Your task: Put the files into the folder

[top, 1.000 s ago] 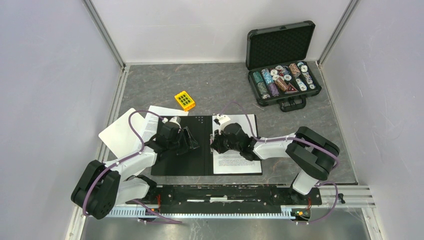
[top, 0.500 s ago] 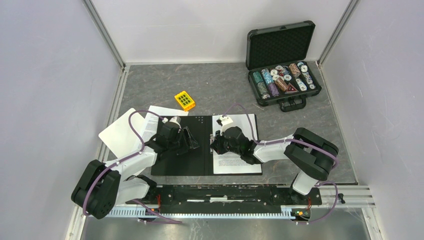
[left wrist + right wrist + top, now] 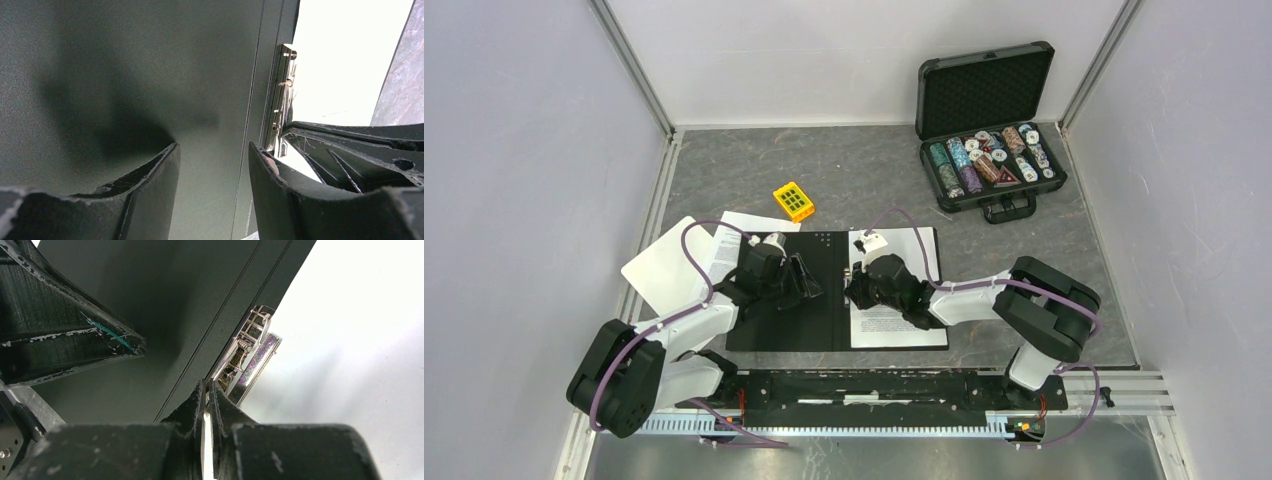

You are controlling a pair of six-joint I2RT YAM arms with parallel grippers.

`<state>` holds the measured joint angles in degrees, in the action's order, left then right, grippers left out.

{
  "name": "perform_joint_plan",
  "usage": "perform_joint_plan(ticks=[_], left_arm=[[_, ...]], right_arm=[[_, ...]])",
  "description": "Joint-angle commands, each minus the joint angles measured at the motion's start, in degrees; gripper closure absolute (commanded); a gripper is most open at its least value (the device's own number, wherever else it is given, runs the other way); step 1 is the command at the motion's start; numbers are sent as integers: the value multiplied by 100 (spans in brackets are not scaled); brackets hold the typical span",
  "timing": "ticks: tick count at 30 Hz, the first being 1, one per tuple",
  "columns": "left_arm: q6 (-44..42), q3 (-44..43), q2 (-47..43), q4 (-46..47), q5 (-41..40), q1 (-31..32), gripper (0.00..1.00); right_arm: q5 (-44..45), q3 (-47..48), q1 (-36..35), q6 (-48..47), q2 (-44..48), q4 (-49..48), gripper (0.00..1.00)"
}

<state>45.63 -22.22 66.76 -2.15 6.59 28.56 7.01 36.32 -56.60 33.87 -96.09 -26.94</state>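
- The folder [image 3: 774, 325] lay open and flat on the grey table [image 3: 874, 170], close to the two arms, with its black inside facing up
- One of the files [image 3: 894, 325] lay on the right half of the folder, so that half looked white
- Another printed sheet [image 3: 736, 228] lay outside the folder at its far left corner, and the left arm hid part of it
- The left gripper [image 3: 212, 165] sat low over the bare black left half of the folder, and its fingers [image 3: 150, 185] were a little way apart with nothing between them
- The right gripper [image 3: 206, 390] was at the middle fold of the folder, and its fingers [image 3: 187, 410] were pressed almost together on a thin shiny strip of the metal clip [image 3: 245, 357]
- The metal clip sat at the edge of the white sheet, right beside the fold
- A white clipboard [image 3: 659, 265] lay at the left, touching the outside sheet
- A small yellow block [image 3: 794, 200] lay on the table behind the folder
- A black case of chips [image 3: 989, 130] stood open in the far right corner, close to the folder
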Motion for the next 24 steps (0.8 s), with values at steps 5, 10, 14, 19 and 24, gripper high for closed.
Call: perform_joint_plan(ticks=[5,10,14,19,24], left_arm=[[78,148,218,-415,-217,-38,40],[69,121,198,-460,-228,-35,40],[74,112,193,-471,-228,-41,40],[69,87,190,-488,-209,-43,40],[63,68,168,-523,-210,-43,40]], right_arm=[[217,-135,9,-773,-401,2083,92],[209,-59,8,-935,-393,2189,92],[204,22,10,-1014,-377,2307,92],[37,134,10,-1068,-341,2369,92],[-31,208,8,-1079,-250,2445,92]])
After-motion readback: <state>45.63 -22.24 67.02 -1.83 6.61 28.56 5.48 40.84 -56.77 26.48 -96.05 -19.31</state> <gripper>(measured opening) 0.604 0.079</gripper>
